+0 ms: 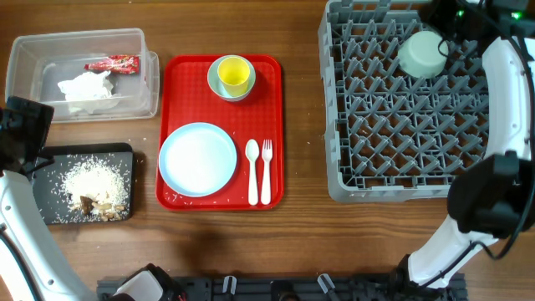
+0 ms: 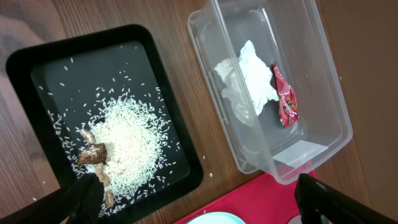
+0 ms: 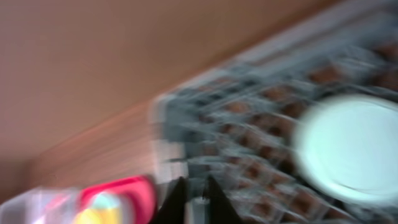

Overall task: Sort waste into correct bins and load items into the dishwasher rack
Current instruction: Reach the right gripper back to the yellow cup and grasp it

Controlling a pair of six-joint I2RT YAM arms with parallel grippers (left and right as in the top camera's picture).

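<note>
The right gripper [image 3: 194,194] shows its two fingers drawn close together with nothing between them, though its wrist view is badly blurred. It hangs over the far right corner of the table, just beside the mint-green bowl [image 1: 422,53], which sits mouth-down among the pegs at the far side of the large square grey plastic dishwasher rack [image 1: 393,191].

The left gripper [image 2: 198,193] has its fingers spread wide and holds nothing. It hovers at the left edge over the shallow black rectangular tray [image 2: 43,56], which holds white rice crumbs [image 2: 127,134] and brown food scraps [image 2: 93,154].

Farther back, the clear rectangular plastic tub [image 2: 311,74], long axis left to right, holds the crumpled white paper napkin [image 2: 249,81] and the small red foil wrapper [image 2: 285,96], lying lengthwise along the tub.

On the flat red serving tray [image 1: 180,92] at mid-table lie the round pale-blue plate [image 1: 198,159], and the white plastic spoon [image 1: 252,171] and fork [image 1: 267,171], parallel, heads toward the far edge. The small yellow cup [image 1: 234,73] stands in the pale-blue bowl [image 1: 213,79].
</note>
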